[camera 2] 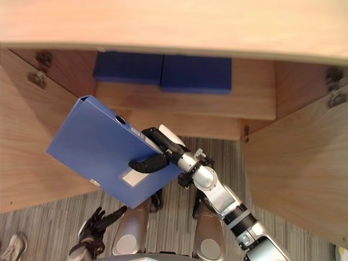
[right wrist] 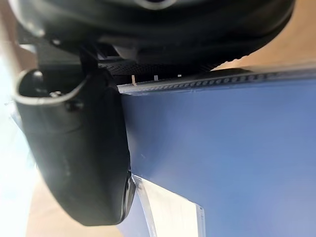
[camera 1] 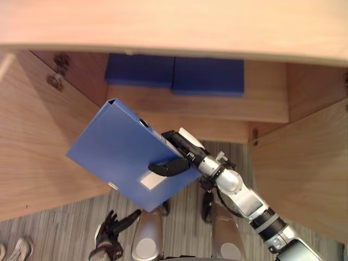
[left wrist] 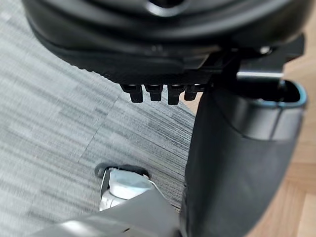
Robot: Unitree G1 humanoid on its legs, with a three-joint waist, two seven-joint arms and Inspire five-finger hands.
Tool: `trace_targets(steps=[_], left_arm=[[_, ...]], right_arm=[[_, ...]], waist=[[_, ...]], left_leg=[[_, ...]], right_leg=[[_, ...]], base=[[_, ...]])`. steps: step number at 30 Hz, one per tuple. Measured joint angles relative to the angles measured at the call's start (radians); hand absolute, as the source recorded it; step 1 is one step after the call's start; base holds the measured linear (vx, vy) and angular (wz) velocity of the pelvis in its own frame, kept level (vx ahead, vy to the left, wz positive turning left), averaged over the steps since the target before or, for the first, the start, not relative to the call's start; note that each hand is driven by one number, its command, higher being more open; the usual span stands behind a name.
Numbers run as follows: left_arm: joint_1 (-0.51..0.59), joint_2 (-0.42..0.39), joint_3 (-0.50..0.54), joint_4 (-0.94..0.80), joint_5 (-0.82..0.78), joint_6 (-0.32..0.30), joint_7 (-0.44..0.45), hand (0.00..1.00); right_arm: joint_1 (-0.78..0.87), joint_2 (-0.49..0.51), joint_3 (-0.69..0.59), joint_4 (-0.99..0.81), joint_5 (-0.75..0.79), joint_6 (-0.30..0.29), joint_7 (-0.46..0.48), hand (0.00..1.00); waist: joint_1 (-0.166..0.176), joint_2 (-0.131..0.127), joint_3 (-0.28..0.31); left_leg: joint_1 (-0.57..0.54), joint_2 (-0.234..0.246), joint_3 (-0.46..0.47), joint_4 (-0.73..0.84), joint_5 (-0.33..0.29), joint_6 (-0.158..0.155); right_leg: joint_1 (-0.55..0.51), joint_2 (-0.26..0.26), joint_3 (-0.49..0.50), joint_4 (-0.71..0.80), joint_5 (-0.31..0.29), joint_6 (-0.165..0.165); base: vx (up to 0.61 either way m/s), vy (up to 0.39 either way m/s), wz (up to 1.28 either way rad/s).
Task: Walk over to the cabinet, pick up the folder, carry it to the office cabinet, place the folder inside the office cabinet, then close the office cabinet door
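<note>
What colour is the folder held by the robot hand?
The folder is plain blue with a pale label; the left eye view shows it best.

Two dark blue box files lie flat on a wooden shelf [camera 1: 261,103], the left one [camera 1: 140,69] and the right one [camera 1: 209,76] side by side with their edges touching. Below, the floor is grey carpet [camera 1: 54,228] with fine stripes, laid in tiles whose seams show [left wrist: 94,143]. A person's light-coloured shoe [camera 1: 20,249] stands on the carpet at the near left corner.
</note>
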Motion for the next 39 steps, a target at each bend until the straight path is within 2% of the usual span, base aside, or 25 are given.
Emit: trace_targets(steps=[2,4,8,10,12,14,19,23,24,28,34,39], left_arm=[[-0.024,-0.005,-0.048,-0.035,-0.018,-0.012,0.007,1.0],[-0.045,-0.018,-0.075,-0.077,-0.021,-0.022,0.008,1.0],[-0.059,-0.054,-0.1,-0.17,-0.041,-0.027,0.011,1.0],[-0.083,-0.069,-0.1,-0.206,-0.054,-0.028,0.025,1.0],[-0.101,-0.084,-0.1,-0.218,-0.064,-0.03,0.037,1.0],[-0.115,-0.105,-0.101,-0.244,-0.092,-0.03,0.058,1.0],[-0.122,-0.121,-0.101,-0.279,-0.129,-0.037,0.095,1.0],[-0.127,-0.129,-0.103,-0.3,-0.136,-0.043,0.101,1.0],[-0.131,-0.13,-0.105,-0.3,-0.138,-0.043,0.104,1.0],[-0.132,-0.14,-0.116,-0.317,-0.161,-0.044,0.122,1.0],[-0.147,-0.161,-0.123,-0.327,-0.174,-0.046,0.135,1.0],[-0.15,-0.158,-0.156,-0.301,-0.174,-0.046,0.142,1.0]], right_arm=[[-0.043,0.035,-0.053,0.065,0.081,0.012,-0.017,0.0],[-0.079,0.069,-0.119,0.09,0.182,0.031,-0.058,0.0],[-0.21,0.127,-0.257,0.093,0.383,0.032,-0.17,0.0],[-0.324,0.139,-0.354,0.114,0.505,0.008,-0.238,0.0],[-0.397,0.138,-0.412,0.144,0.589,-0.01,-0.283,0.0],[-0.47,0.145,-0.491,0.175,0.722,-0.04,-0.367,0.0],[-0.533,0.155,-0.579,0.236,0.844,-0.07,-0.468,0.0],[-0.591,0.158,-0.636,0.292,0.86,-0.071,-0.518,0.0],[-0.619,0.158,-0.657,0.312,0.861,-0.071,-0.54,1.0],[-0.682,0.155,-0.679,0.342,0.878,-0.071,-0.58,1.0],[-0.769,0.155,-0.669,0.415,0.877,-0.066,-0.585,1.0],[-0.774,0.163,-0.642,0.442,0.881,-0.052,-0.582,1.0]], waist=[[0.006,0.017,0.009],[0.013,0.02,0.02],[0.021,0.021,0.028],[0.032,0.024,0.03],[0.037,0.03,0.036],[0.045,0.032,0.038],[0.047,0.032,0.038],[0.051,0.032,0.037],[0.055,0.032,0.037],[0.059,0.032,0.037],[0.06,0.033,0.037],[0.061,0.035,0.034]], left_leg=[[-0.06,0.0,-0.009,0.03,-0.001,0.003],[-0.116,0.001,-0.013,0.066,-0.007,0.009],[-0.236,0.011,-0.017,0.143,-0.03,0.01],[-0.306,0.017,-0.021,0.195,-0.036,0.017],[-0.337,0.02,-0.027,0.22,-0.04,0.016],[-0.368,0.022,-0.034,0.24,-0.043,0.015],[-0.385,0.026,-0.039,0.241,-0.043,0.013],[-0.405,0.027,-0.046,0.238,-0.038,0.008],[-0.407,0.026,-0.047,0.234,-0.036,0.007],[-0.407,0.019,-0.047,0.22,-0.03,0.004],[-0.401,0.014,-0.05,0.192,-0.009,-0.004],[-0.343,0.011,-0.045,0.141,0.006,-0.005]], right_leg=[[-0.054,-0.004,-0.004,0.032,-0.004,0.0],[-0.11,-0.013,-0.007,0.074,-0.018,-0.002],[-0.231,-0.019,-0.003,0.158,-0.039,-0.003],[-0.302,-0.022,0.004,0.214,-0.056,-0.006],[-0.331,-0.024,0.003,0.239,-0.064,-0.008],[-0.359,-0.025,-0.001,0.264,-0.073,-0.009],[-0.377,-0.025,-0.012,0.27,-0.078,-0.014],[-0.393,-0.026,-0.021,0.27,-0.078,-0.015],[-0.396,-0.026,-0.022,0.27,-0.078,-0.015],[-0.399,-0.033,-0.029,0.268,-0.078,-0.015],[-0.396,-0.039,-0.042,0.256,-0.078,-0.016],[-0.338,-0.04,-0.053,0.213,-0.067,-0.032]], base=[[-0.09,0.022,0.1],[-0.08,0.016,0.12],[-0.07,0.007,-0.01],[-0.04,-0.01,0.0],[-0.01,-0.011,0.02],[0.01,-0.035,0.04],[0.01,-0.046,0.01],[0.0,-0.045,0.03],[0.02,-0.041,0.03],[0.02,-0.048,0.06],[-0.02,-0.063,0.07],[-0.02,-0.049,0.03]])
